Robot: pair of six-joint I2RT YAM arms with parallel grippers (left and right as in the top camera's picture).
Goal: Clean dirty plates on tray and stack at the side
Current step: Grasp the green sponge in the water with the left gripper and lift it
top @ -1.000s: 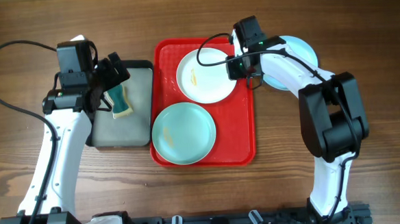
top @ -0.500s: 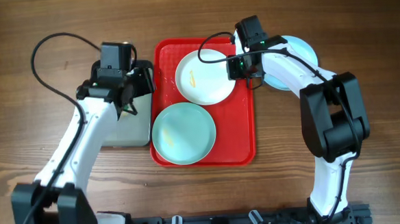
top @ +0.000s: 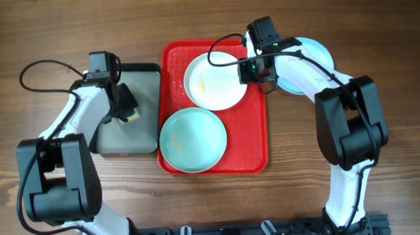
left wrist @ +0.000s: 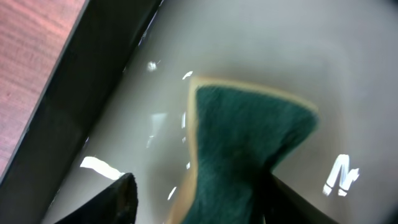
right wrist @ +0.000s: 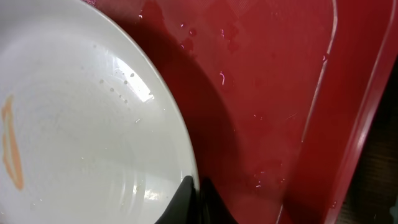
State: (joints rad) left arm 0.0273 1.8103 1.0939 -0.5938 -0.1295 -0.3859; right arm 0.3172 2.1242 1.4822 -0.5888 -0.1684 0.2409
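A white plate (top: pixel 212 81) with a yellowish smear lies at the back of the red tray (top: pixel 258 140). My right gripper (top: pixel 249 71) is shut on its right rim. The right wrist view shows the closed fingertips (right wrist: pixel 186 190) pinching the white plate (right wrist: pixel 81 124) just over the tray floor (right wrist: pixel 280 93). A mint plate (top: pixel 193 138) lies at the tray's front. Another aqua plate (top: pixel 315 54) rests on the table right of the tray, partly under the right arm. My left gripper (top: pixel 123 108) hangs over the grey tray, jaws open astride a green sponge (left wrist: pixel 249 137); a gap shows beside the left finger.
The black-rimmed grey tray (top: pixel 142 135) lies just left of the red tray; its wet floor (left wrist: pixel 124 124) and dark rim (left wrist: pixel 93 62) fill the left wrist view. Bare wooden table (top: pixel 386 187) surrounds both trays.
The left arm has swung about over the grey tray and its jaws have narrowed around the sponge. The right gripper stays on the white plate, which shifted slightly left.
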